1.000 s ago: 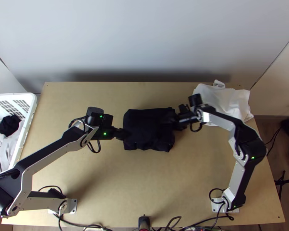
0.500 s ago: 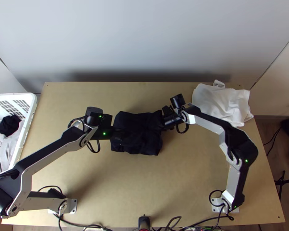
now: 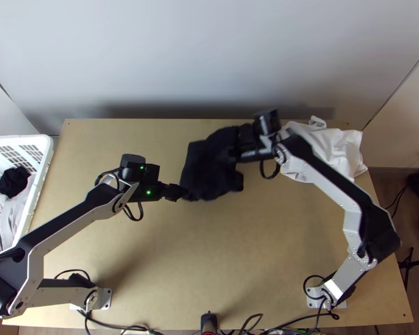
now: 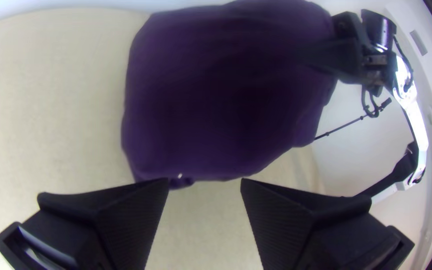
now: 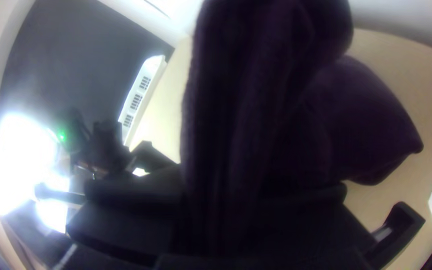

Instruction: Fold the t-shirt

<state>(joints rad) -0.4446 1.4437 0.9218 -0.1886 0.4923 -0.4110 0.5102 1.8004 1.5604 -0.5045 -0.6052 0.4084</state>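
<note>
The dark t-shirt [image 3: 209,167] hangs loosely from my right gripper near the middle of the table's far half. My right gripper [image 3: 237,146], at its right side, is shut on the cloth. In the right wrist view the t-shirt [image 5: 256,100] rises from between the fingers of my right gripper [image 5: 221,215]. My left gripper [image 3: 179,191] is beside the t-shirt's lower left corner. Seen from the left wrist, my left gripper [image 4: 205,185] stands open, with bare table between its fingers and the t-shirt [image 4: 216,100] just beyond them.
A crumpled white cloth [image 3: 321,146] lies at the table's far right, close to my right arm. A white basket [image 3: 35,195] with grey and dark clothes stands off the left edge. Bare wood [image 3: 209,251] spans the table's near half.
The t-shirt first slid left, then moved up the picture and right with my right gripper. My left gripper has come free at its left side, its arm nearly still.
</note>
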